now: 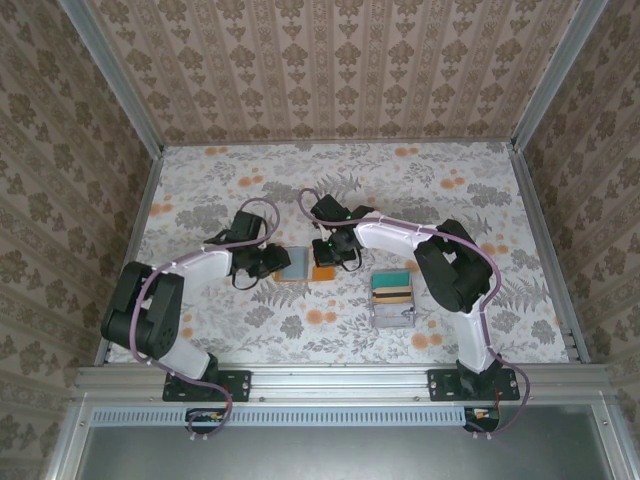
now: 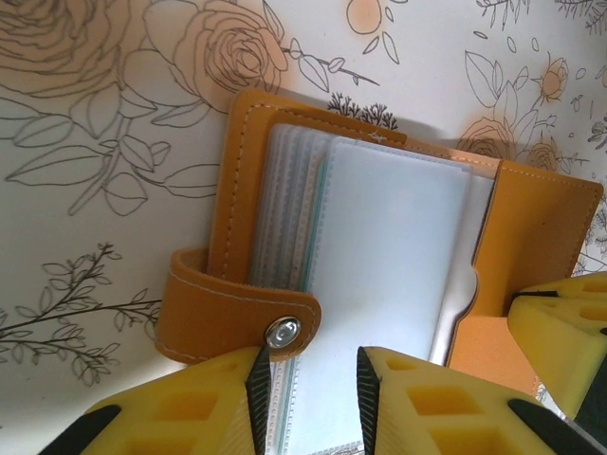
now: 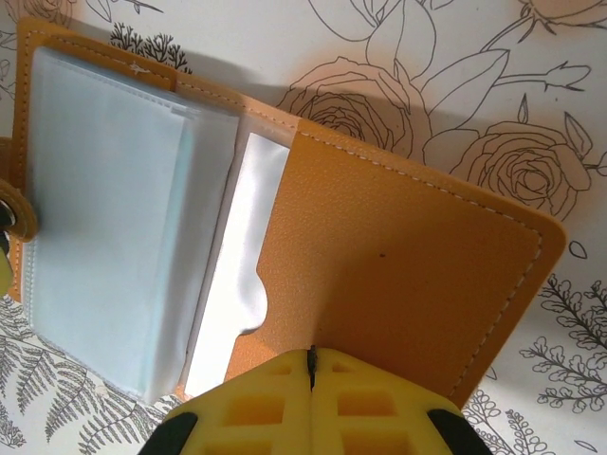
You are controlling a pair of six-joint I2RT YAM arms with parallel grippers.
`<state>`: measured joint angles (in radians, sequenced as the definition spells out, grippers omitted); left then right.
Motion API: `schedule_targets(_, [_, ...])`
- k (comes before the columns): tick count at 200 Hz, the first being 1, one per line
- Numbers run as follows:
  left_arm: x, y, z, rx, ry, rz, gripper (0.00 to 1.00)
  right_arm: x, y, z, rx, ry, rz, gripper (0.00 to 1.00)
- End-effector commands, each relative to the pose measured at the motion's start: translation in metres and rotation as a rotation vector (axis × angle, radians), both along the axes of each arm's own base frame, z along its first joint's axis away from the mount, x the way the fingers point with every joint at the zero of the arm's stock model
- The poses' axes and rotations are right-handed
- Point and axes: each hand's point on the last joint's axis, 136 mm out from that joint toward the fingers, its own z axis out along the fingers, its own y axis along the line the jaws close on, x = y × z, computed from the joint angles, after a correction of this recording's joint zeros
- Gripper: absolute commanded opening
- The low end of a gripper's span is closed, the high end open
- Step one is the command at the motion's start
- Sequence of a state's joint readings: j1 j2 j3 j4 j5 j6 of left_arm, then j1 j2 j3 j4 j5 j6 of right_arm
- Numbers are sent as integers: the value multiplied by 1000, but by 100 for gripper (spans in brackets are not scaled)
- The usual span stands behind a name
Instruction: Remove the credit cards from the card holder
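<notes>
The orange card holder (image 1: 306, 267) lies open on the flowered table between both grippers. In the left wrist view its pale blue plastic sleeves (image 2: 389, 246) face up, and the strap with a metal snap (image 2: 282, 332) curls over their left edge. My left gripper (image 2: 313, 379) hovers right at the near edge of the sleeves, jaws apart, the left fingertip beside the snap. My right gripper (image 3: 310, 353) is shut, its tips against the holder's orange right flap (image 3: 408, 256). I cannot make out the credit cards inside the sleeves.
A grey tray (image 1: 392, 312) holding teal and yellow cards sits to the right of the holder, close to the right arm's elbow. Patterned walls (image 1: 330, 70) enclose the table on three sides. Open tabletop lies behind and in front of the holder.
</notes>
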<state>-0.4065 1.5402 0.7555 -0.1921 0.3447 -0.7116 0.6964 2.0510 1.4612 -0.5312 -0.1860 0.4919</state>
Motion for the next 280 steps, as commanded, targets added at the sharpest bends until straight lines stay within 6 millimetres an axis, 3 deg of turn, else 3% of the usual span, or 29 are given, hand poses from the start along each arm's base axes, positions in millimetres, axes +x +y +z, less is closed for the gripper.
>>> schedule_targets(1, [4, -9, 4, -15, -10, -32, 33, -2, -11, -15, -53, 12, 4, 3])
schedule_targets(74, [0, -24, 3, -29, 0, -87, 36, -5, -12, -19, -56, 25, -2, 3])
schedule_targets(94, [-5, -38, 7, -45, -11, -132, 39, -6, -13, -20, -58, 28, -4, 3])
schedule_targets(140, [-6, -48, 10, -61, -10, -161, 50, -8, -15, -20, -62, 30, -7, 3])
schedule_targets(170, [-7, -43, 11, -35, -13, -154, 51, -3, -12, -17, -43, 9, -11, 4])
schedule_targets(256, [1, -4, 6, 49, -8, -33, 52, -4, -12, -18, -43, 13, -10, 3])
schedule_targets(280, [2, -8, 6, 31, -2, -49, 52, -4, -11, -19, -42, 14, -8, 3])
